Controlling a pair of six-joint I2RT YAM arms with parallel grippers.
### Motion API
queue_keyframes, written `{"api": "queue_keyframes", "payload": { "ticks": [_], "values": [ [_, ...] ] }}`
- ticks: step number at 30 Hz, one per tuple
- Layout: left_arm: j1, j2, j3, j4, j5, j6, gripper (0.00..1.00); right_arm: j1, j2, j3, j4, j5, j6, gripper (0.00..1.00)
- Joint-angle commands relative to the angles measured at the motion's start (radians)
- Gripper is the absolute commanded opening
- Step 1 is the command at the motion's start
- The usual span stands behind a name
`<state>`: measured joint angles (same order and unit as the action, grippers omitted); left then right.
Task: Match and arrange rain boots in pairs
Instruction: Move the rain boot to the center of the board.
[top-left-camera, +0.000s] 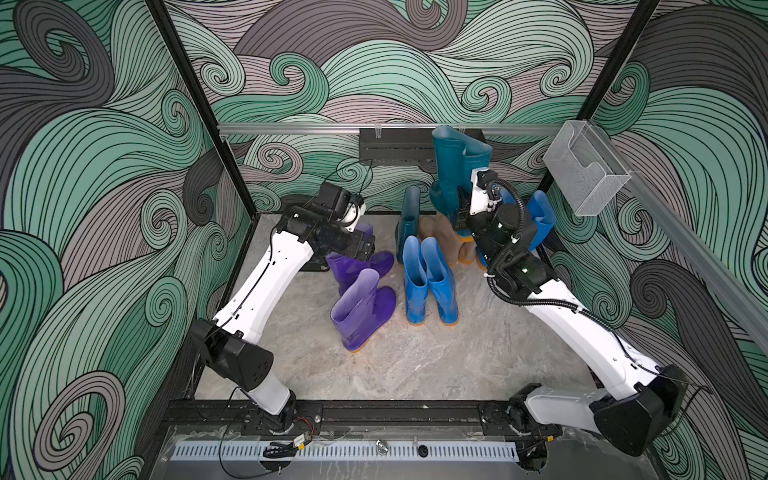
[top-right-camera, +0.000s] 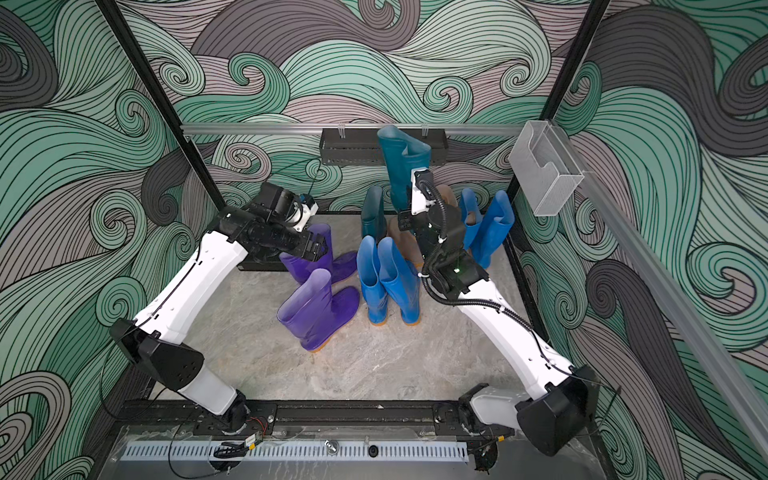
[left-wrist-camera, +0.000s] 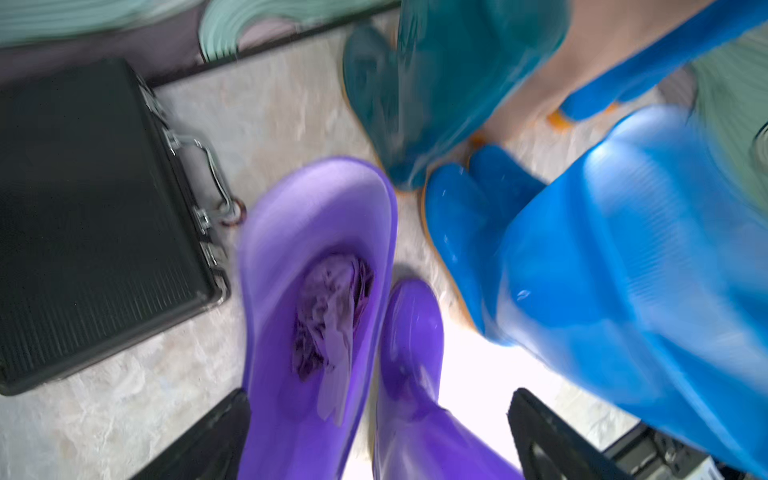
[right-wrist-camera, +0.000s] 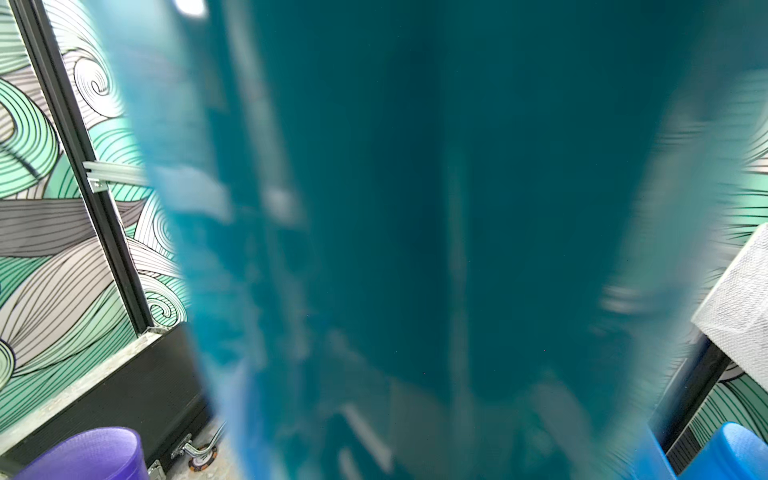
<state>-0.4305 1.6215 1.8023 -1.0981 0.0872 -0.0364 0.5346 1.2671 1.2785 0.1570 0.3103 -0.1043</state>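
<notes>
Teal rubber fills the right wrist view: the right hand (top-left-camera: 462, 218) is clamped tight on the raised teal boot (top-left-camera: 453, 162), held high over the far side of the worktop (top-left-camera: 415, 365). The second teal boot (top-left-camera: 409, 220) stands upright just behind 2 blue boots (top-left-camera: 430, 282) paired side by side. The left hand (left-wrist-camera: 378, 409) is spread wide, gripping nothing, its fingers (left-wrist-camera: 536, 424) apart above the 2 purple boots (top-left-camera: 361, 307), which stand just beside the blue pair, toes pointing toward it.
</notes>
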Motion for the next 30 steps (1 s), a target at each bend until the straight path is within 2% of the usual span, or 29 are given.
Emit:
{"api": "queue_keyframes", "payload": {
  "ticks": [1,4,6,8,10,11,12,13,18,21,24,25,26,27,30],
  "values": [
    [0.004,0.017,0.007,-0.074,-0.099,0.023,0.99,-0.001,-0.060,0.017,0.107,-0.010,-0.003,0.00],
    [0.004,0.011,-0.015,-0.067,-0.152,0.020,0.96,0.001,-0.075,0.006,0.099,-0.018,0.003,0.00],
    [0.004,0.000,-0.036,-0.060,-0.158,0.010,0.86,0.001,-0.081,-0.003,0.101,-0.020,0.005,0.00],
    [0.004,-0.013,-0.057,-0.060,-0.131,0.008,0.63,0.001,-0.084,-0.007,0.101,-0.017,0.005,0.00],
    [0.004,-0.030,-0.081,-0.067,-0.116,0.005,0.29,0.000,-0.080,-0.010,0.102,-0.015,0.005,0.00],
    [0.004,-0.034,-0.088,-0.077,-0.122,-0.002,0.17,0.001,-0.078,-0.010,0.104,-0.013,0.005,0.00],
    [0.004,-0.041,-0.090,-0.099,-0.135,-0.009,0.05,0.001,-0.075,-0.011,0.104,-0.012,0.005,0.00],
    [0.004,-0.048,-0.088,-0.131,-0.156,-0.021,0.00,0.001,-0.071,-0.012,0.107,-0.011,0.007,0.00],
    [0.004,-0.099,-0.056,-0.284,-0.232,-0.078,0.00,0.000,-0.047,-0.007,0.111,-0.009,0.012,0.00],
    [0.004,-0.157,-0.058,-0.319,-0.215,-0.094,0.00,0.000,-0.031,-0.010,0.124,-0.012,0.021,0.00],
    [0.002,-0.237,-0.112,-0.278,-0.174,-0.122,0.00,-0.001,-0.015,-0.012,0.135,-0.017,0.030,0.00],
    [0.002,-0.255,-0.139,-0.260,-0.155,-0.133,0.17,-0.001,-0.009,-0.013,0.139,-0.019,0.032,0.00],
    [0.002,-0.261,-0.160,-0.251,-0.142,-0.141,0.39,-0.001,-0.005,-0.013,0.140,-0.019,0.033,0.00],
    [0.000,-0.268,-0.171,-0.247,-0.133,-0.144,0.54,-0.002,0.001,-0.011,0.142,-0.019,0.034,0.00],
    [-0.007,-0.289,-0.134,-0.203,-0.156,-0.140,0.73,-0.004,0.014,-0.007,0.144,-0.023,0.035,0.00]
  ]
}}
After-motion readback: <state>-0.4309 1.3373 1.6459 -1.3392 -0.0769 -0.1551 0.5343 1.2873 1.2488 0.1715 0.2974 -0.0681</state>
